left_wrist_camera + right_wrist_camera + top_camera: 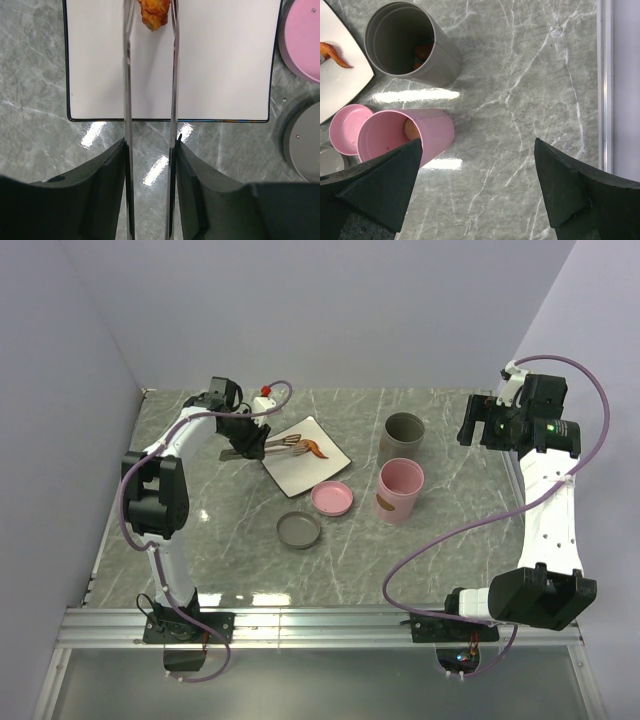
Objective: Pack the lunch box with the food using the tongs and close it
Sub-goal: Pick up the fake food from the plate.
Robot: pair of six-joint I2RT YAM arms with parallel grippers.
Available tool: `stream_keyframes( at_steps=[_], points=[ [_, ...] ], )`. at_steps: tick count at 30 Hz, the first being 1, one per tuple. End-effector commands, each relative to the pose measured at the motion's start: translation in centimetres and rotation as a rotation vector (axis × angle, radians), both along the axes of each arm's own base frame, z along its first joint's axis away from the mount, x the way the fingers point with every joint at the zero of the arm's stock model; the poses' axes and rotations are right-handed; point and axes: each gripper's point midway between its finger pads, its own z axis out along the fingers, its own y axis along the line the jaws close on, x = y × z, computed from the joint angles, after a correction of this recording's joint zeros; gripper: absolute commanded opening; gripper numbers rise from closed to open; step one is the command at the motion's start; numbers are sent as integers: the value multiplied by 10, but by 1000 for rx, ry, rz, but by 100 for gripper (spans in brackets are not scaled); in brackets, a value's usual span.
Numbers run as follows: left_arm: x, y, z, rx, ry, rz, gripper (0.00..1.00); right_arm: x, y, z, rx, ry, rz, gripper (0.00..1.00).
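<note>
No text, label, brand, number or sign can be read in any view.

Lab rig: plain walls [330, 310] enclose a marbled table [450, 560].
</note>
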Motion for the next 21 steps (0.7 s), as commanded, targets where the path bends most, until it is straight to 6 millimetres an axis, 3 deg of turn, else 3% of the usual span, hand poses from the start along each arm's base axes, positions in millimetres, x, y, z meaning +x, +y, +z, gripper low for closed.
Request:
stream_keyframes(
  at_steps=[1,6,21],
  points=[
    [2,-5,11,-37,-13,-7,46,4,-4,16,-19,-43,-1,100],
    [-1,-5,22,-44,-22,3,34,1,-3,17,-19,-51,-2,100],
    [-16,-8,79,-109,-69,52,8,-3,-1,21,-16,-66,3,100]
  ],
)
